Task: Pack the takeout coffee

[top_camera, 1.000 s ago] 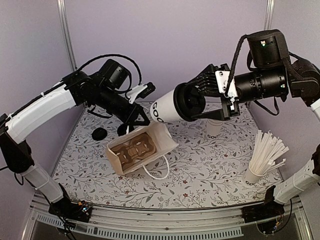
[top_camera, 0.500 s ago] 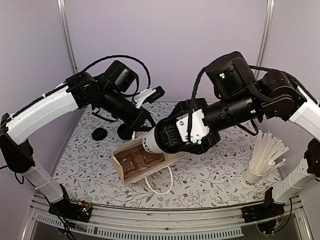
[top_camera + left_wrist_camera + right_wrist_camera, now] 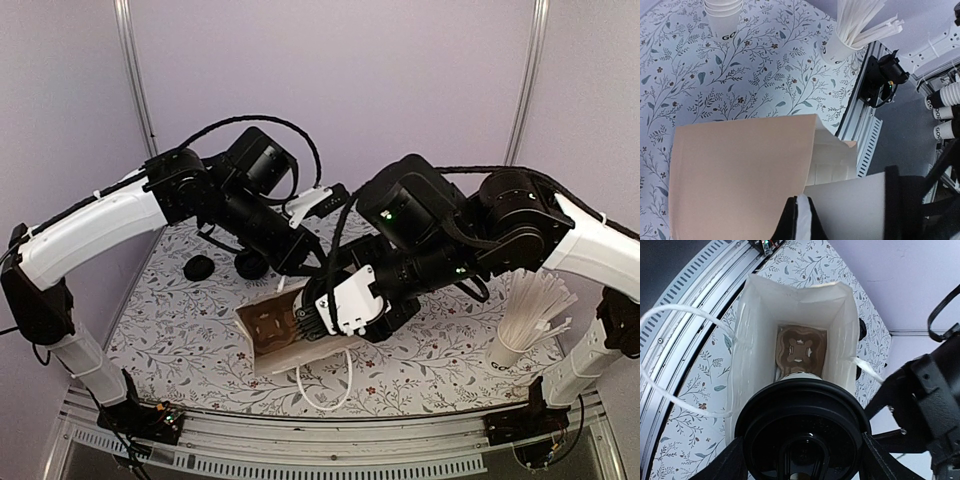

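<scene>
Paper made up nearly everything that mattered. On the floral surface [image 3: 420,365] the white paper bag [image 3: 272,345] stood tilted at about 7 o'clock from the centre, with a brown cardboard carrier [image 3: 800,347] seated at its bottom. The left gripper [image 3: 801,220] was closed on the bag's handle, pinching it to hold the bag. The right gripper [image 3: 340,308] was clamped on the takeout coffee [image 3: 801,426], its jaws spread to either side just under the black lid [image 3: 765,422]. The cup was at the bag's mouth with its base aimed at the carrier; how far inside, I could not tell.

By my judgement the cup would handle light and thin-walled, denting under a hard squeeze. The pressed-on lid looked the weak point, and whether the cup was full was not visible. The stiff upper band below the lid seemed the right hold. The bag looked soft and ready to collapse if released.

The right wrist view looked down the bag to the carrier's sockets. The left wrist view alone showed the pinch, with lidless cups [image 3: 724,20] at 11 o'clock and a cup of straws [image 3: 840,47] at 1 o'clock. The top view showed two loose lids [image 3: 198,268] at about 9 o'clock on the surface.
</scene>
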`<move>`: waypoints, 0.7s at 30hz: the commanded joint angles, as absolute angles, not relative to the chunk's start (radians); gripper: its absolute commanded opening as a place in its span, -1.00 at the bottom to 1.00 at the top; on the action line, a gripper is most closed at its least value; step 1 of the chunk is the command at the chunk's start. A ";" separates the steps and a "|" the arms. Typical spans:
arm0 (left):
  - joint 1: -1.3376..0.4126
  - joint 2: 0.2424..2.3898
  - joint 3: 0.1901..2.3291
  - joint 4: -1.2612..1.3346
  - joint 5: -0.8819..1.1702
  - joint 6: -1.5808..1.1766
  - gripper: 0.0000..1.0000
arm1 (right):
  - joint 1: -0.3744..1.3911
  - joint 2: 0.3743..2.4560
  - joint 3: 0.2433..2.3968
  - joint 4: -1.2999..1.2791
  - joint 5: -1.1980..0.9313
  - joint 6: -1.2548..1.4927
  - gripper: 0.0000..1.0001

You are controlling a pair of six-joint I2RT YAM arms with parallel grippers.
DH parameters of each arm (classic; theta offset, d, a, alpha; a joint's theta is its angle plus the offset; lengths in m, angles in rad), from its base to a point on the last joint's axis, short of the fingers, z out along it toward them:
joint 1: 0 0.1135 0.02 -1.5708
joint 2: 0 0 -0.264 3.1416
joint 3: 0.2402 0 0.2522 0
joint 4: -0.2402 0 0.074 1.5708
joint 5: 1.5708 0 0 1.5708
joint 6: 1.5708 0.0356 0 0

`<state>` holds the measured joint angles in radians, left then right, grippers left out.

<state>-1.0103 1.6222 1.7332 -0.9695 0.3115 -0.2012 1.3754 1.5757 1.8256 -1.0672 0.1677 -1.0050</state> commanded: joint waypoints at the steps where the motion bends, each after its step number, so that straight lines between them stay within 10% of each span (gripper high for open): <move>1: -1.034 1.615 1.762 -0.945 0.339 -0.239 -1.00 | 1.388 1.598 1.778 -1.088 0.208 -0.980 0.18; 21: -1.037 1.595 1.726 -0.854 0.448 -0.329 -1.00 | 1.403 1.615 1.660 -1.070 0.217 -0.976 0.17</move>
<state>-1.0214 1.6211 1.7344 -0.8955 0.4080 -0.3195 1.3941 1.6176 1.6905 -1.0920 0.2161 -0.9844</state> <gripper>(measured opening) 0.013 0.718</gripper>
